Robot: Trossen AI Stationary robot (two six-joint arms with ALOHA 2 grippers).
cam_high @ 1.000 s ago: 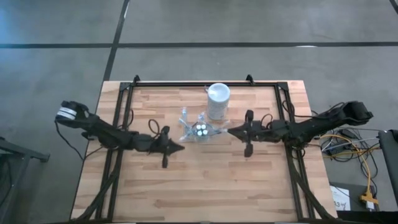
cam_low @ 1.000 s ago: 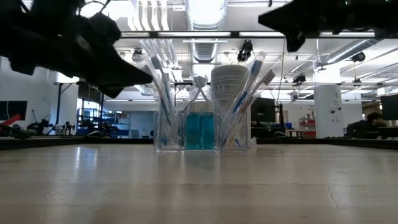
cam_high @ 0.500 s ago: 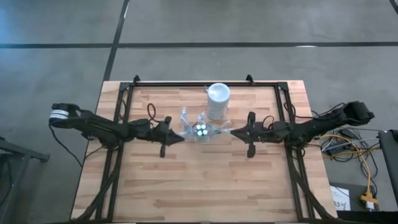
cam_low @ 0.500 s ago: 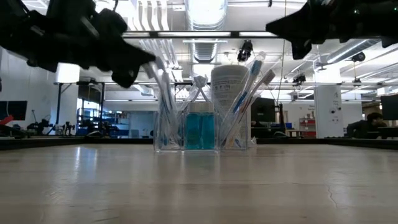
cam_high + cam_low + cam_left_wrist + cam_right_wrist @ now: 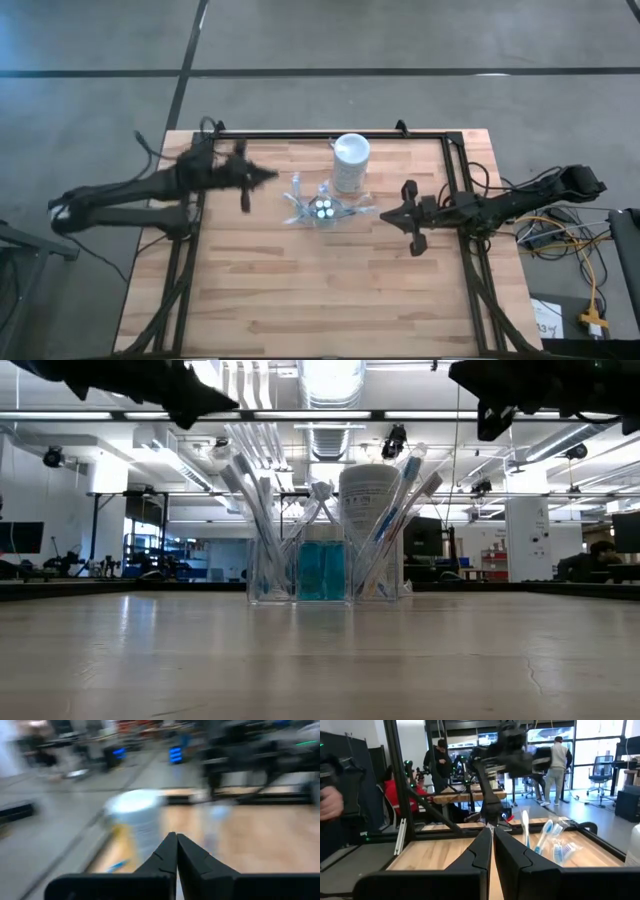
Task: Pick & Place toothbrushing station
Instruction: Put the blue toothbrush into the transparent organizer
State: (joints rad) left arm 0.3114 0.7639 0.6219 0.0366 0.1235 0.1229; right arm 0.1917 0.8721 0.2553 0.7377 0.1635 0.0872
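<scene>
The toothbrushing station stands at the table's far middle. A small clear holder [image 5: 320, 209] [image 5: 322, 572] carries thin pale toothbrushes [image 5: 255, 490] that lean in its side compartments, and teal tubes [image 5: 321, 569] stand in its middle. The taller white cup [image 5: 351, 162] [image 5: 369, 495] stands just behind it. My left gripper [image 5: 272, 175] [image 5: 176, 838] is shut and empty, raised to the far left of the holder. My right gripper [image 5: 384, 215] [image 5: 492, 831] is shut and empty, to the right of the holder. The right wrist view shows the toothbrushes [image 5: 540, 838] ahead of it.
A black frame [image 5: 330, 137] runs along the table's far edge and down both sides. Bare wood [image 5: 320, 290] lies between the station and the near edge. People [image 5: 561, 765] stand in the room beyond the table.
My left gripper has swung from the near left of the holder toward the table's far and left edges and has risen. My right gripper has drawn back a little toward the table's right edge. The station has stayed where it was.
</scene>
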